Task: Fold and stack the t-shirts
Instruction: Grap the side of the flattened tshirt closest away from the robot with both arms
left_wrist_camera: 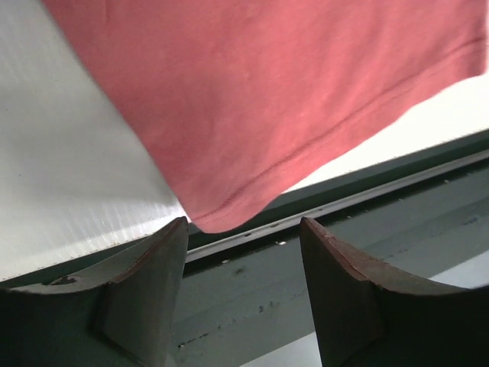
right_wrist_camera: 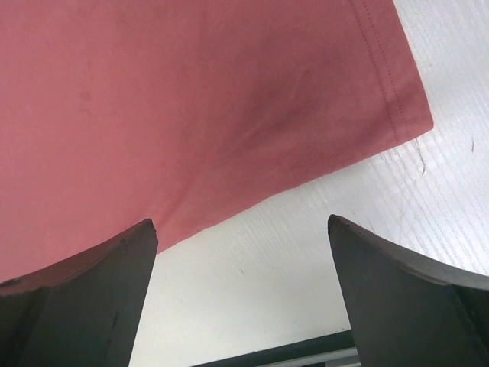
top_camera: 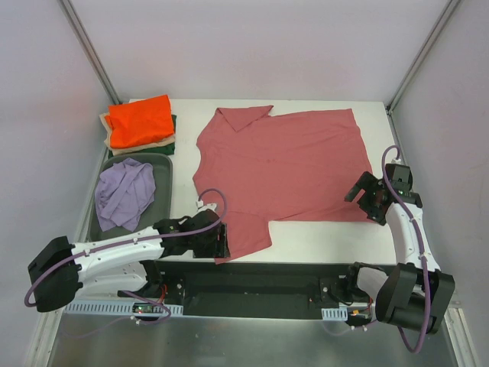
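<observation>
Rose-red t-shirt lies spread flat on the table. Left gripper, jaws partly apart and empty, is at the shirt's near sleeve corner; right gripper, wide open and empty, is beside its hem corner. For a clean fold, each should pinch just inside the stitching before lifting.

Jaws gape above rose-red t-shirt on white table.

Mostly hidden under orange shirt: beige shirt, green shirt

Robot lab cell: white table, plain grey walls, metal frame posts, two bolted arms.
</observation>
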Robot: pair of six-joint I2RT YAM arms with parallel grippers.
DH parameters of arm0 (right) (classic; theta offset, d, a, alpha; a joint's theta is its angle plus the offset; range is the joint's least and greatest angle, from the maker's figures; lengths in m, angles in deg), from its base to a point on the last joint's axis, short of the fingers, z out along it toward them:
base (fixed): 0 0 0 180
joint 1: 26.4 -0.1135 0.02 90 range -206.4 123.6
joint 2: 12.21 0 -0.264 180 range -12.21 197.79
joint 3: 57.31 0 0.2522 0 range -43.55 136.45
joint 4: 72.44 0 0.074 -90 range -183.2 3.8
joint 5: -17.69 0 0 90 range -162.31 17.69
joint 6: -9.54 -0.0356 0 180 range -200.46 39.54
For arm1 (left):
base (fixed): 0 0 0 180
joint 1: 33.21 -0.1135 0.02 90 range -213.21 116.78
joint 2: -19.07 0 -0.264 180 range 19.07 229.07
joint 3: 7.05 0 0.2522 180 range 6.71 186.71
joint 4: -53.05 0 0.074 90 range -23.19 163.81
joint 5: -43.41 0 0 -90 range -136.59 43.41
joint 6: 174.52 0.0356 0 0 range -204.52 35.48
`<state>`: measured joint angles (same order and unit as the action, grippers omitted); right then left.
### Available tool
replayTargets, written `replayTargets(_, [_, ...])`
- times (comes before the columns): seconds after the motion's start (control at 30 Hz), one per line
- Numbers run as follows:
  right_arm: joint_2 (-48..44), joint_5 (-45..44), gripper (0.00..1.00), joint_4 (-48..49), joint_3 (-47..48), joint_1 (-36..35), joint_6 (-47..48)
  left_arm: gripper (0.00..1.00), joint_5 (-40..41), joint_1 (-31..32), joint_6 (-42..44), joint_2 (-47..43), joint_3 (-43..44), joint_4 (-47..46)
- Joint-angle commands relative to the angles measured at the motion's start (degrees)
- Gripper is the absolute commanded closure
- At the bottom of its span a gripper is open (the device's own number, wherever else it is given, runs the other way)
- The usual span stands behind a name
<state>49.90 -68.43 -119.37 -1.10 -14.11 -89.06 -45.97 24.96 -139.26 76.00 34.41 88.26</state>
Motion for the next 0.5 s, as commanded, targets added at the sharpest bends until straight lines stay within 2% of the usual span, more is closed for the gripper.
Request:
replayTargets(0.0, [-0.1,0.2,0.04,1.3,0.2,0.5,-0.9,0.41,3.2,0.9,-1.3,3.7,1.7,0.7])
replayTargets(0.1, [0.2,0.5,0.04,1.4,0.3,0.6,-1.0,0.46,3.3,1.0,0.6,7.3,3.7,0.8])
replayTargets(0.23, [0.8,0.1,0.04,1.4,0.9,0.8,-1.1,0.64,3.9,1.7,1.9,12.0,6.7,0.8])
replayTargets(0.37, [1.3,-1.2,0.04,1.6,0.6,1.2,-1.5,0.69,4.0,2.7,3.7,15.1,8.8,1.2])
replayTargets(0.43, [1.1,-1.6,0.04,1.4,0.7,1.6,-1.8,0.78,4.6,2.9,4.1,16.5,9.2,1.8])
replayTargets(0.47, [1.0,-1.6,0.04,1.4,0.5,1.7,-1.9,0.89,5.0,2.9,4.2,16.9,9.4,2.2])
